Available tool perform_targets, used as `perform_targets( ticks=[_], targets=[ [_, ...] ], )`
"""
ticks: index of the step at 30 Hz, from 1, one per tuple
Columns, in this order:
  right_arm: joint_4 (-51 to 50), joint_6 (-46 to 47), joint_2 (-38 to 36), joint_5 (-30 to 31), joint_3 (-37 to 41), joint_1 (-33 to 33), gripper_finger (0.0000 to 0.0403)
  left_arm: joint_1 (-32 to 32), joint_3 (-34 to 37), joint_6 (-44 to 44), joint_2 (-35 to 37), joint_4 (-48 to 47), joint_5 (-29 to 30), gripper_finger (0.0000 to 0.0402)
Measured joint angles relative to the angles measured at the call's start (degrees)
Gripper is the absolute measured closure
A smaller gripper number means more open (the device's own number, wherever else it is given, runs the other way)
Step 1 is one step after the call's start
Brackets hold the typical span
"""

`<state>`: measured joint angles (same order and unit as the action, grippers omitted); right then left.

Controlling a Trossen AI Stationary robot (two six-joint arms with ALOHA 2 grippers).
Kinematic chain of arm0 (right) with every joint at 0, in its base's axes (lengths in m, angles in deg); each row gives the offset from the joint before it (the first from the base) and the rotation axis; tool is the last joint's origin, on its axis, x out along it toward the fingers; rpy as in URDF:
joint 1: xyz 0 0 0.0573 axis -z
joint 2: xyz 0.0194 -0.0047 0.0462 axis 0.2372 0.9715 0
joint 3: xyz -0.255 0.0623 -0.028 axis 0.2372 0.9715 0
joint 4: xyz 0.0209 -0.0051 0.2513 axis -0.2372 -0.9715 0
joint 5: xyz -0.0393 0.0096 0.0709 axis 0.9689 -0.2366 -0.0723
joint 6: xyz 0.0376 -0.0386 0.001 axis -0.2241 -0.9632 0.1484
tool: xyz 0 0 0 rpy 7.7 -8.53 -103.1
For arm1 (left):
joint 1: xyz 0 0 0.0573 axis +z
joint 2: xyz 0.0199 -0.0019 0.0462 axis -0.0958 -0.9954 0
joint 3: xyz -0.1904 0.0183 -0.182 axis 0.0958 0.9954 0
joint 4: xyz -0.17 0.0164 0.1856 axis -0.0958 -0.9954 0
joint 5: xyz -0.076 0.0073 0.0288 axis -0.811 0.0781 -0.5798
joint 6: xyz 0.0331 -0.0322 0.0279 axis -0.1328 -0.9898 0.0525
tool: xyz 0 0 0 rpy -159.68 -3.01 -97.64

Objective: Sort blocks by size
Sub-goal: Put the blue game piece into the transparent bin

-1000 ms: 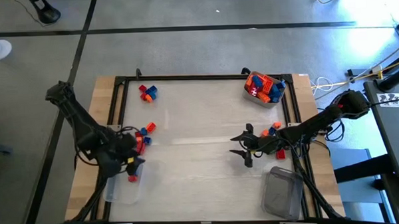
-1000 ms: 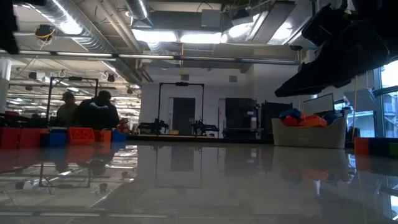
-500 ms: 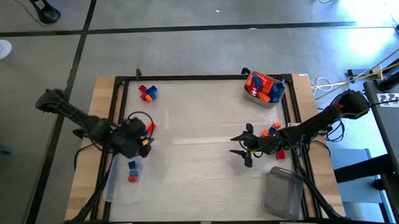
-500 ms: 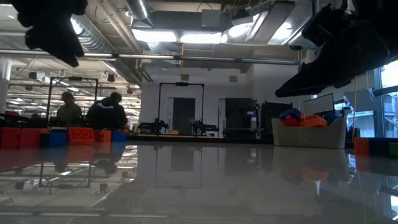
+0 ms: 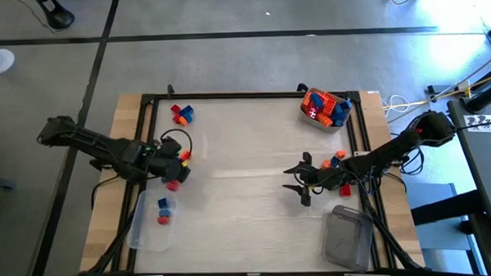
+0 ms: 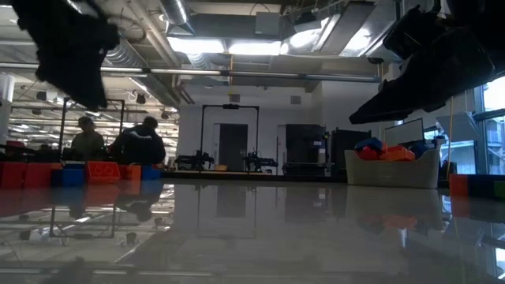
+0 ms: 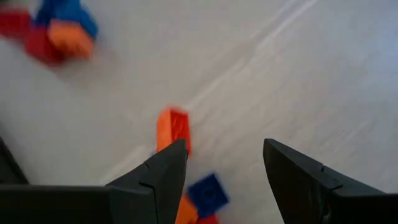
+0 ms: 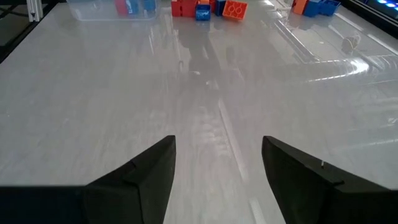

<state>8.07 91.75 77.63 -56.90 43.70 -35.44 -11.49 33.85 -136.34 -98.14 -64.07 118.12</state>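
Observation:
Blocks lie in several small groups. A red, orange and blue group point(image 5: 181, 114) sits far left. A few more point(image 5: 181, 157) lie beside my left gripper point(image 5: 178, 163), which hovers open over them. In its wrist view an orange brick point(image 7: 173, 127) lies just past the fingers, with a blue one between them. A red and two blue blocks point(image 5: 163, 210) lie in the clear tub point(image 5: 149, 231) at the near left. My right gripper point(image 5: 299, 179) stands open over bare table at the right, blocks point(image 5: 337, 159) behind it.
A tub full of blocks point(image 5: 325, 108) stands at the far right corner and a clear tub point(image 5: 347, 237) at the near right. A dark frame point(image 5: 252, 95) runs round the table. The middle of the white tabletop point(image 5: 239, 187) is free. People sit in the room beyond point(image 6: 134, 142).
My left gripper has swung from above the near-left tub toward the far edge and a little to the right, turning as it went, and now hangs over the blocks at the left. It has stayed open. The tub's red and blue blocks have come into view.

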Motion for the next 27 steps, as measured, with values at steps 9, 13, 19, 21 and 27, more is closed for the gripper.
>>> perform_targets(
  ticks=[9,13,19,21,27],
  targets=[
    [0.01,-0.01,0.00,-0.03,0.00,0.00,0.0166,1.80,8.66,-2.31,-0.01,6.61,-8.73,0.0204],
    [0.02,-0.01,0.00,-0.03,0.00,-0.01,0.0166,1.97,11.58,-1.50,-0.97,13.20,-11.35,0.0204],
    [-0.01,-0.01,0.00,0.34,0.00,0.00,0.0166,3.81,12.23,-1.73,-5.10,14.65,-14.98,0.0204],
    [0.01,-0.01,0.00,0.34,0.00,-0.02,0.0166,4.44,12.21,-1.71,-6.73,15.19,-15.73,0.0204],
    [-0.10,-0.01,0.00,0.34,0.00,-0.02,0.0166,5.85,12.24,-1.84,-11.11,15.92,-20.70,0.0204]
  ],
)
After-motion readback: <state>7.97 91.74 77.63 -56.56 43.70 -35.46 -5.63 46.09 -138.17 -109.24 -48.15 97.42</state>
